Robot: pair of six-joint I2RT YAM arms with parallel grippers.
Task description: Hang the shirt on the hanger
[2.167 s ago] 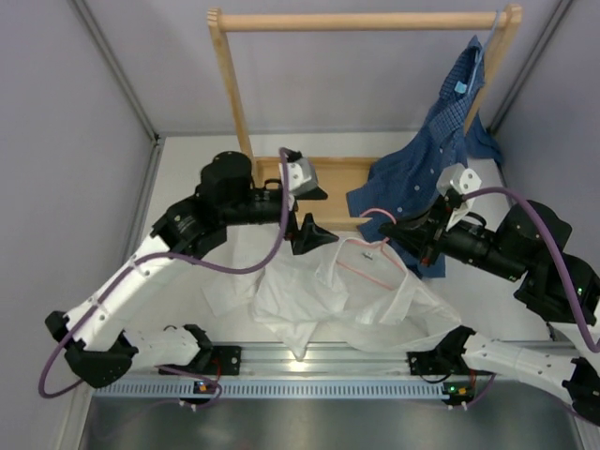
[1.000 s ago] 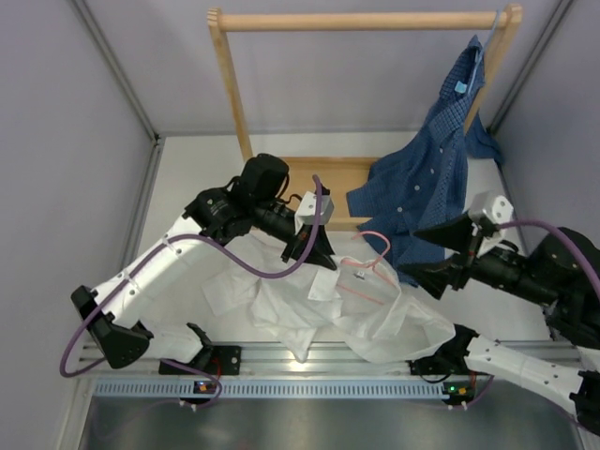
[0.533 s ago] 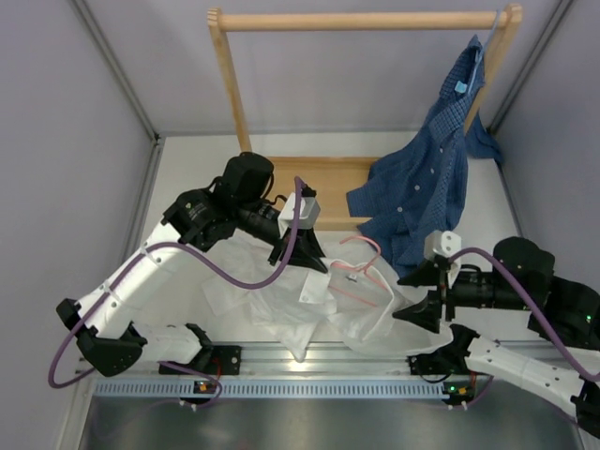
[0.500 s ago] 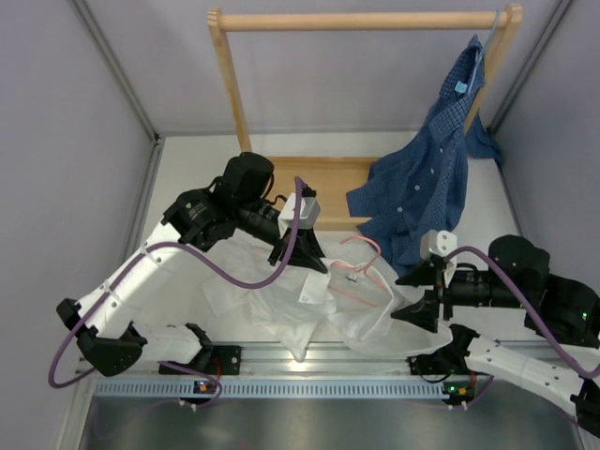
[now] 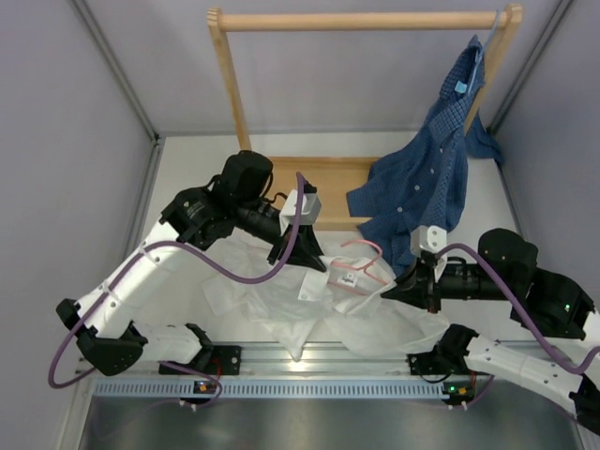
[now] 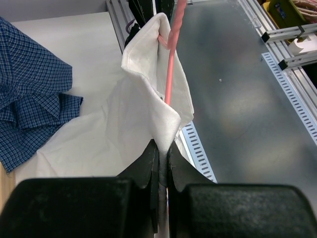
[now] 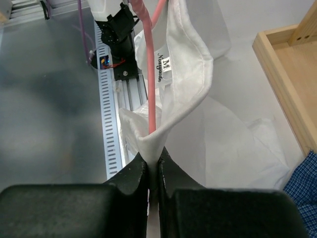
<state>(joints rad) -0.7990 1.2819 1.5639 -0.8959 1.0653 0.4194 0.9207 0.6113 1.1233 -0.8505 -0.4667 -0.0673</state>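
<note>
shirt (image 5: 309, 314): white, rumpled on the table (image 5: 178, 169) in front of my two bases; its collar end is lifted off the heap and stretched between my left gripper (image 6: 161, 148) and my right gripper (image 7: 152, 159)
hanger (image 7: 149, 74): pink wire, sitting at that raised collar; from above, its hook pokes out of the cloth toward the far side, and in both wrist views a pink wire runs down inside the fold of white fabric
left gripper: clamped tight on a pinch of the shirt's edge, jaws pressed together with cloth between them; the pink wire passes just beyond the pinch, and I cannot tell whether it is caught in my grip too
right gripper: likewise closed on a fold of the shirt; the wire drops into that fold right at my fingertips, but whether I hold the wire itself I cannot tell
neck tag (image 7: 164, 69): small, white, marked M, sewn inside the collar band just beside the wire
blue checked shirt (image 5: 422, 178): hangs from the right end of the wooden rack (image 5: 231, 84), its tail draped down onto the rack's base, close to my right gripper
metal rail (image 5: 253, 361): runs along the near edge between my bases; one corner of the shirt reaches over it
</note>
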